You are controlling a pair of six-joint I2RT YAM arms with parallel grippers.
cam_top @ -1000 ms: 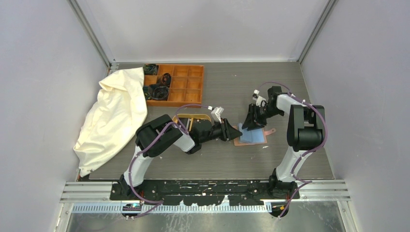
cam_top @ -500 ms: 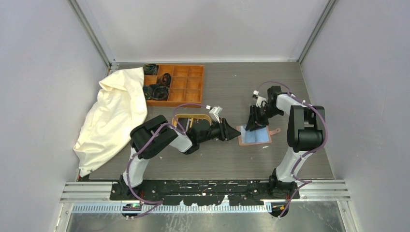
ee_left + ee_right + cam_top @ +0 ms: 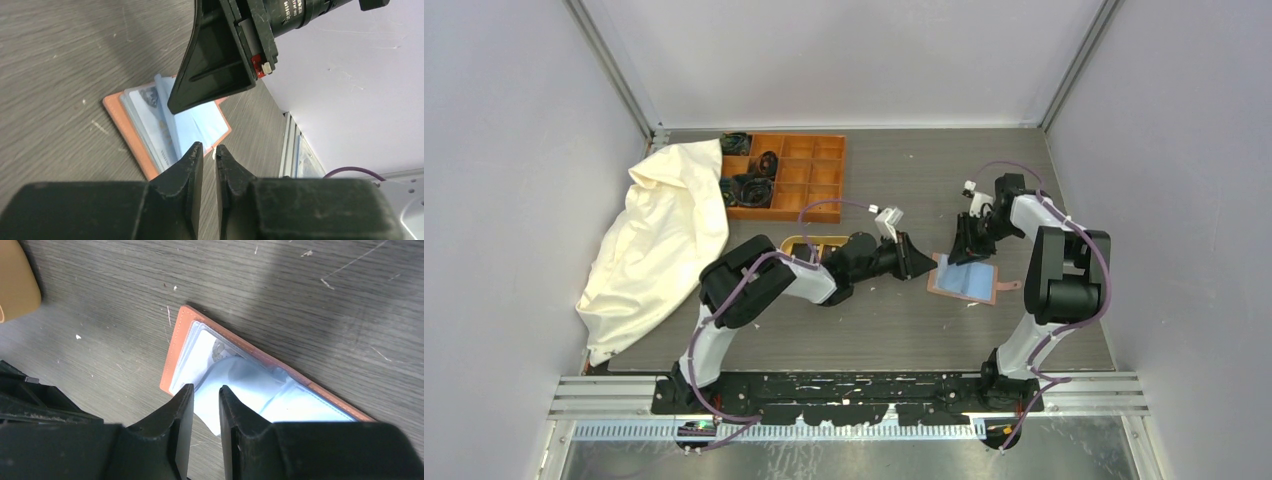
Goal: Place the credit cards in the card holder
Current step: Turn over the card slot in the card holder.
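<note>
two grippers stand at the card holder (image 3: 965,281), which lies open and flat on the table (image 3: 894,190), long axis running left to right. left gripper (image 3: 923,264): just off the holder's left short edge, fingers nearly together, contents not discernible. right gripper (image 3: 962,256): nearer, over the far long edge at a pale blue leaf (image 3: 250,385); fingers narrow, grip on the leaf not confirmable. one pale card (image 3: 212,351) sits in the left pocket.

Holder (image 3: 965,280): one. Card (image 3: 150,122) showing in its sleeves: one; any others can't be counted.
Grippers: two, left gripper (image 3: 920,263) and right gripper (image 3: 961,256), both at holder.
Tray (image 3: 790,242): one, left of holder.
Box (image 3: 809,175): one, back-left of holder.
Cloth (image 3: 659,245): one, far left of holder.
</note>
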